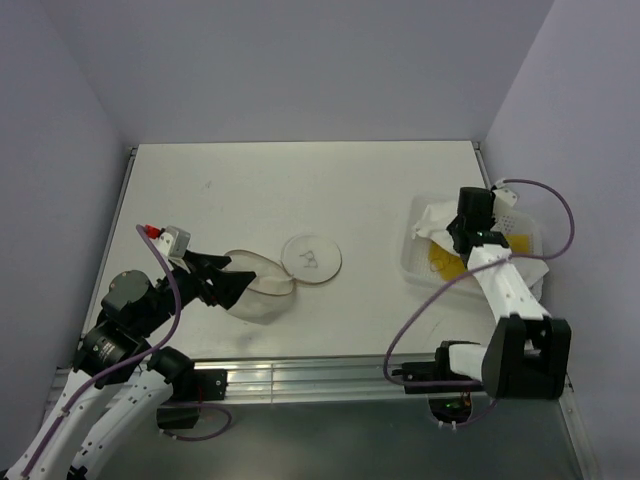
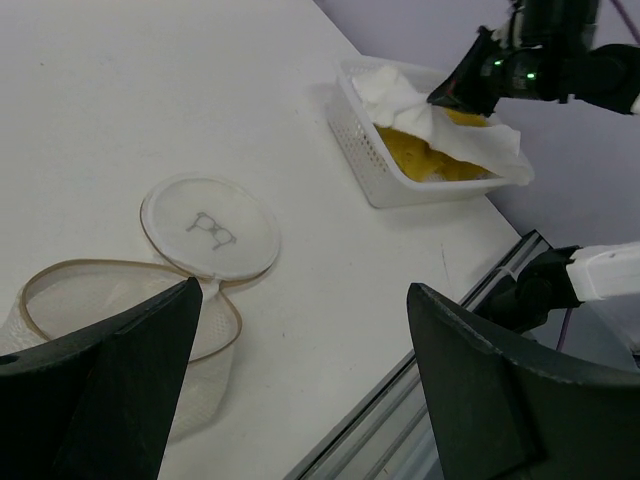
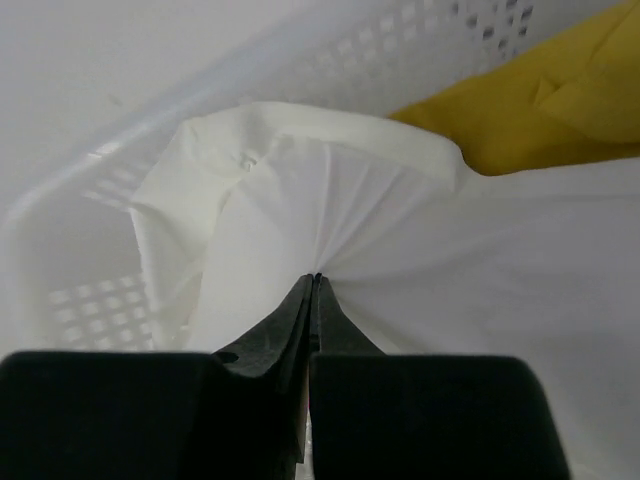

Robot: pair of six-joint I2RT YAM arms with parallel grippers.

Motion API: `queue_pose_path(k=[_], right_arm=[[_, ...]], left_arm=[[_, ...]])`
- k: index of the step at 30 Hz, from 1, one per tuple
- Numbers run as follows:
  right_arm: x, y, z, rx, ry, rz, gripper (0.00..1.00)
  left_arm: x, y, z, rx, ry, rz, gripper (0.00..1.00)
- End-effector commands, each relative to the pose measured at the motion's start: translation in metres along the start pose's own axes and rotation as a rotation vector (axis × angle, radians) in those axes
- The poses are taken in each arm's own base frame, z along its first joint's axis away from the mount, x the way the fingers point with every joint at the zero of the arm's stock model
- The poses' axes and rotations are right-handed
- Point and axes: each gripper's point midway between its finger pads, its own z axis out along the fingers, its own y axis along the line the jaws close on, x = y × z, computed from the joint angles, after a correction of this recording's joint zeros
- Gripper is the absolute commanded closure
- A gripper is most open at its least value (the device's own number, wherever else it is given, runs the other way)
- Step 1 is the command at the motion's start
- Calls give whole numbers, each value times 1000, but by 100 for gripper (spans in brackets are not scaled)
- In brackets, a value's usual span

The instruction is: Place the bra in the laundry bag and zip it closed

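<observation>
Right wrist view shows the right gripper [image 3: 316,282] pinched together on a white cloth [image 3: 300,190] in the basket [image 3: 85,195] at the right edge of the table [image 1: 300,180], the bra [image 3: 540,120] partly beneath it, and top external view shows the left gripper [image 2: 300,305] wide apart at the open bag [image 2: 75,300]: nothing packed yet.

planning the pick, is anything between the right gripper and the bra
Yes. A white cloth lies over part of the bra in the basket, and the right gripper is shut on that cloth, not the bra. Some yellow shows past the cloth's edge.
</observation>
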Motion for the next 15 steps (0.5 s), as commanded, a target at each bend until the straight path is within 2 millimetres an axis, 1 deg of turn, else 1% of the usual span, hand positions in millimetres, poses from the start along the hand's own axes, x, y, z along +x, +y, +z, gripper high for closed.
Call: queue_pose_path(k=[1, 3, 4, 6, 7, 9, 10, 11, 13, 14, 15], right_arm=[[-62, 11, -51, -143, -232, 127, 100], [-71, 13, -70, -201, -272, 153, 100], [-80, 16, -90, -260, -313, 173, 100], [-90, 21, -113, -324, -346, 188, 100], [-99, 26, -135, -385, -369, 202, 100], [-108, 35, -157, -453, -386, 208, 100], [-118, 44, -178, -507, -402, 212, 100], [-119, 55, -191, -551, -400, 202, 100], [-124, 68, -210, -581, -402, 196, 100], [-134, 81, -233, -621, -427, 207, 100], [-135, 91, -243, -650, -419, 218, 100]], left_arm=[[-3, 2, 0, -7, -17, 19, 10], [-2, 3, 1, -11, -14, 16, 10], [-3, 3, 1, -12, -14, 18, 9], [-2, 3, 2, -11, -12, 16, 9], [-2, 3, 2, -11, -12, 16, 10], [-2, 4, 2, -13, -13, 14, 10], [-1, 5, 2, -17, -12, 13, 10], [-1, 6, 3, -20, -12, 13, 10], [-1, 7, 3, -25, -12, 7, 10], [-1, 7, 3, -23, -12, 7, 10], [-1, 8, 3, -25, -13, 5, 10]])
